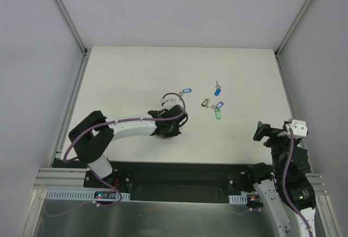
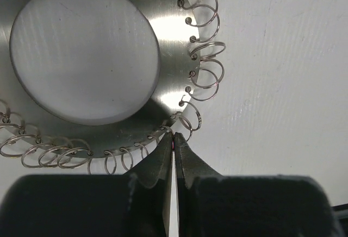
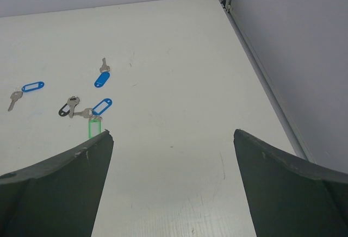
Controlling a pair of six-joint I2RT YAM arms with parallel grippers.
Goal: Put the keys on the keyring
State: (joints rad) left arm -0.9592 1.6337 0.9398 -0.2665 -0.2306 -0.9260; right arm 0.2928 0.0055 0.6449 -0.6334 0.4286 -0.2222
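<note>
White desk [image 1: 136, 74] inside a pale-walled enclosure, seen from above and from both wrists. Near the front left of the desk is the keyring [image 2: 168, 47], a flat grey metal disc with a big round hole and small wire loops fringing its rim. The left pincer [image 2: 173, 139] has its fingers pressed together right at that rim, apparently nipping the edge among the loops. This looks like a hold meant to steady the keyring so that a loop can be offered to a key. From above, the left arm hides most of the keyring.

The keys [image 1: 217, 106] lie loose on the desk, apart from the keyring and toward the middle. One blue-tagged key is nearest the left arm, then a black one, then a blue and a green one close together. None is on the keyring yet.

The right pincer [image 3: 172, 133] hangs over the right side of the desk, its fingers spread wide with nothing between them. It faces the keys, likely placed to go and fetch one.
</note>
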